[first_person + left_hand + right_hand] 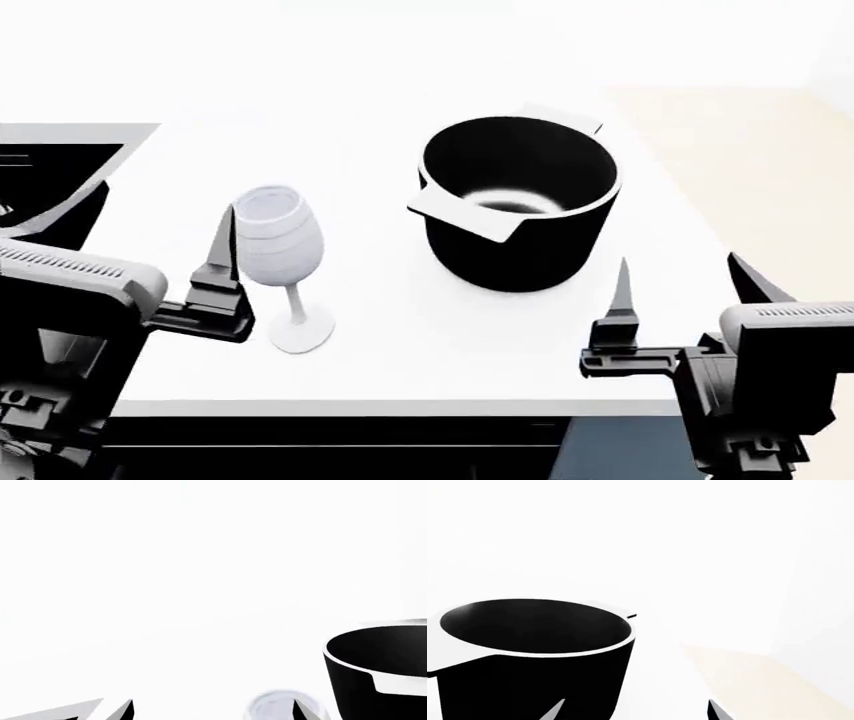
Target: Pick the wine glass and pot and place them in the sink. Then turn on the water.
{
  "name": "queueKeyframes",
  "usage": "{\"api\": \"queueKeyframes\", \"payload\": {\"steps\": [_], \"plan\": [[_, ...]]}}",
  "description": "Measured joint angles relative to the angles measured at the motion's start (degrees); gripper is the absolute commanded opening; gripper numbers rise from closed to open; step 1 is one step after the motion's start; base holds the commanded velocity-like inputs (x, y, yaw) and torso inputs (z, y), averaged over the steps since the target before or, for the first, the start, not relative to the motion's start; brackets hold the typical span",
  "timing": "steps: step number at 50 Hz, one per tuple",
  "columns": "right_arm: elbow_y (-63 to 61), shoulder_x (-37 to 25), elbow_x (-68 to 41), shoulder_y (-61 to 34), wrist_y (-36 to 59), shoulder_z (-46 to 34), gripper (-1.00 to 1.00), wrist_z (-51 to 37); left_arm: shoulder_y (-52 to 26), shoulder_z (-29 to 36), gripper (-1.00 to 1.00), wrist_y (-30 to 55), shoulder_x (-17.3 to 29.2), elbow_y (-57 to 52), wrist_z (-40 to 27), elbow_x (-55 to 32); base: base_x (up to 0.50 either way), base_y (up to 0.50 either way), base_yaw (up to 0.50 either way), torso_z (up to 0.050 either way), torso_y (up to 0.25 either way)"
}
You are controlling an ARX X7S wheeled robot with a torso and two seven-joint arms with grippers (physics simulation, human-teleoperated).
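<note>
The wine glass point(278, 238) stands upright on the white counter, left of the pot; its rim shows in the left wrist view point(280, 707). The black pot point(521, 205) stands mid-counter with pale tab handles, and also shows in the left wrist view point(380, 670) and the right wrist view point(527, 655). My left gripper point(212, 712) is open and empty, with one of its fingers point(220, 250) close beside the glass bowl. My right gripper point(681, 285) is open and empty, in front of and to the right of the pot. The sink point(80, 133) shows only partly at the far left.
The white counter point(400, 340) ends in a front edge just before my arms. Beige floor point(761, 170) lies past the counter's right edge. The faucet is out of view.
</note>
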State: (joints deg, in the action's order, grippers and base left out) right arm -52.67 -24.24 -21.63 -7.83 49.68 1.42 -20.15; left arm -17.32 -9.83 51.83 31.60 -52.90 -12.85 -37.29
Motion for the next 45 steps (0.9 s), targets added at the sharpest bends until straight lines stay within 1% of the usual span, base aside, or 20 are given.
{"api": "queueKeyframes", "payload": {"steps": [5, 12, 18, 24, 30, 37, 45], "plan": [[0.1, 0.01, -0.01, -0.34, 0.11, -0.23, 1.0, -0.25, 3.19, -3.0, 1.0, -1.13, 0.6, -1.16, 1.6, -1.55, 0.0, 0.0, 0.0, 0.0, 0.0], [0.16, 0.08, -0.02, -1.06, 0.57, -0.88, 1.0, -0.68, 10.63, -6.85, 1.0, -5.03, 0.93, -2.2, 5.44, -1.86, 0.0, 0.0, 0.0, 0.0, 0.0], [-0.03, 0.12, -0.04, -1.73, 1.11, -1.64, 1.0, -1.09, 16.79, -7.33, 1.0, -9.23, 0.36, -1.29, 9.04, -0.04, 0.0, 0.0, 0.0, 0.0, 0.0], [-0.01, 0.14, -0.05, -2.2, 1.36, -2.26, 1.0, -1.38, 20.76, -5.14, 1.0, -12.98, -0.73, 1.42, 12.15, 2.5, 0.0, 0.0, 0.0, 0.0, 0.0], [0.21, 0.17, -0.08, -2.55, 1.43, -2.74, 1.0, -1.58, 22.59, -1.46, 1.0, -15.63, -1.88, 4.67, 14.6, 4.95, 0.0, 0.0, 0.0, 0.0, 0.0], [0.2, 0.09, -0.19, -2.69, 1.44, -2.98, 1.0, -1.77, 22.36, 2.94, 1.0, -17.05, -2.96, 8.19, 16.5, 7.05, 0.0, 0.0, 0.0, 0.0, 0.0], [0.27, -0.01, -0.21, -2.46, 1.04, -3.07, 1.0, -1.96, 20.22, 7.22, 1.0, -17.06, -3.62, 11.1, 17.73, 8.68, 0.0, 0.0, 0.0, 0.0, 0.0]]}}
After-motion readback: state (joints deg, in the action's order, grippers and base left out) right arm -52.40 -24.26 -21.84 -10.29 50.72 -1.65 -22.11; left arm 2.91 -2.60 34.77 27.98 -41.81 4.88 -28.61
